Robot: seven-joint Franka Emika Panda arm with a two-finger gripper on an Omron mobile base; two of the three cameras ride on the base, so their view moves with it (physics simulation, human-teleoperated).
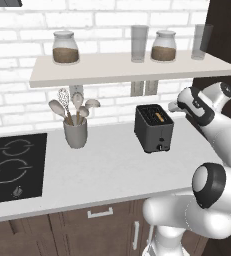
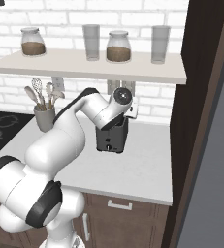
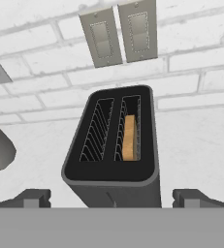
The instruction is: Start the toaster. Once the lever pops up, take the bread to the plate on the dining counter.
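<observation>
The toaster (image 1: 154, 128) stands on the white worktop (image 1: 102, 170) near the brick wall, to the right of the grey utensil cup (image 1: 75, 133), and the bread (image 3: 129, 137) sits down in one slot, the one on the right in the hand view, with the other slot bare. The hand (image 3: 111, 197) hangs above the toaster's near end with its fingers spread wide and nothing between them; the two tips straddle the toaster's width in the hand view. The main risk, as I judge it, is the lever: the dark tab (image 1: 160, 147) sits on the narrow front face, and from this high pose the hand has to drop in front of that face, not onto the top. If it comes straight down, a fingertip could land on the rim or dip into a slot and push the slice askew. A press that is off-centre could also shove the light toaster back toward the wall outlets (image 3: 120, 32) instead of starting it. In the right base view the arm covers part of the toaster, so clearance on that side is hard to read. Later, the thin slice could slip from a wide grasp.
</observation>
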